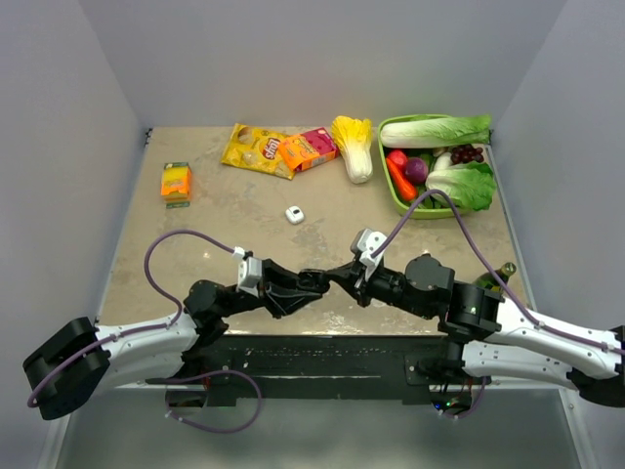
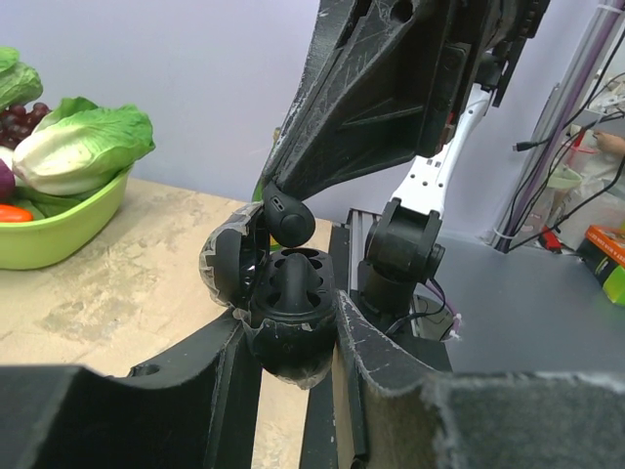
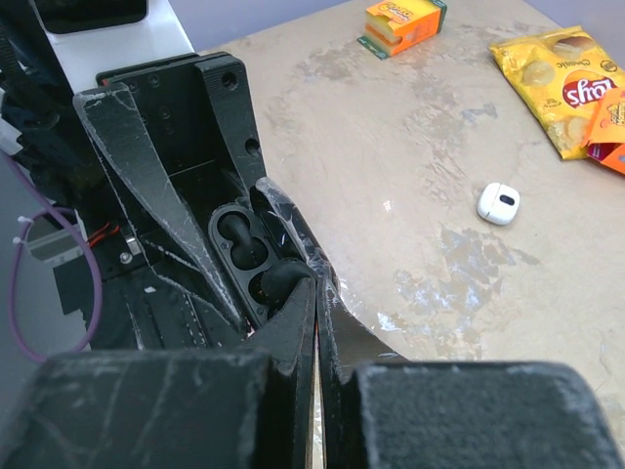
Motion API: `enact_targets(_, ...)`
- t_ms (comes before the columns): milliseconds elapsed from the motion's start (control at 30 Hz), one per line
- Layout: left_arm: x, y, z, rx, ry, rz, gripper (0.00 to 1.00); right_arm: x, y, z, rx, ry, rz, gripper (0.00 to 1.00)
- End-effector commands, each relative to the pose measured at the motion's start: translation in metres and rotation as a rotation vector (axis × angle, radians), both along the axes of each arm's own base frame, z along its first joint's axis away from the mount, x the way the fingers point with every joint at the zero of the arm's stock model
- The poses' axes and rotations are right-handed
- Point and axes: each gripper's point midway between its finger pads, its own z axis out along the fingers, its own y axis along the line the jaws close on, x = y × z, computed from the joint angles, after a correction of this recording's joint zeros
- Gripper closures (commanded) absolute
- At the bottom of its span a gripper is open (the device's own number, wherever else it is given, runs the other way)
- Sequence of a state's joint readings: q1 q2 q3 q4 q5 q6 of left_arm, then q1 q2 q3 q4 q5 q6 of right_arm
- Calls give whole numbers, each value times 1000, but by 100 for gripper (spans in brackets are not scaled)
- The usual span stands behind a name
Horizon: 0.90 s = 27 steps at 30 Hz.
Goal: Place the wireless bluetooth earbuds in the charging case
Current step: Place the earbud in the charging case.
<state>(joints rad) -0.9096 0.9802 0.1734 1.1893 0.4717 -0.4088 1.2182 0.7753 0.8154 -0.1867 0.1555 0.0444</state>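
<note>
My left gripper (image 1: 314, 283) (image 2: 293, 344) is shut on the black charging case (image 2: 283, 322) (image 3: 244, 256), held above the table's near edge with its lid (image 2: 227, 262) hinged open. One black earbud (image 2: 291, 281) (image 3: 234, 233) lies in a socket of the case. My right gripper (image 1: 339, 277) (image 3: 317, 290) is shut on a second black earbud (image 2: 288, 217) (image 3: 277, 281), which sits at the case's other socket, right over the opening. The two grippers meet tip to tip.
A small white rounded item (image 1: 295, 215) (image 3: 498, 203) lies mid-table. At the back are a yellow chips bag (image 1: 256, 149), an orange box (image 1: 308, 149), a cabbage (image 1: 354, 147) and a green basket (image 1: 391, 191) of vegetables. A small orange pack (image 1: 176, 182) lies far left.
</note>
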Motion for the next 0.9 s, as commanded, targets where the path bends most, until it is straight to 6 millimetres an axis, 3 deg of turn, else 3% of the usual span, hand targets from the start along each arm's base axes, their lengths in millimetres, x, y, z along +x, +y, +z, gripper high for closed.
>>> enact_targets(0,3,4,38,-112,-69,26,100,5,2,5,23,-12,-33,100)
enact_targets(867,28,5,56,-168,10,133,100,26,2,-3,9,-27,-180,100)
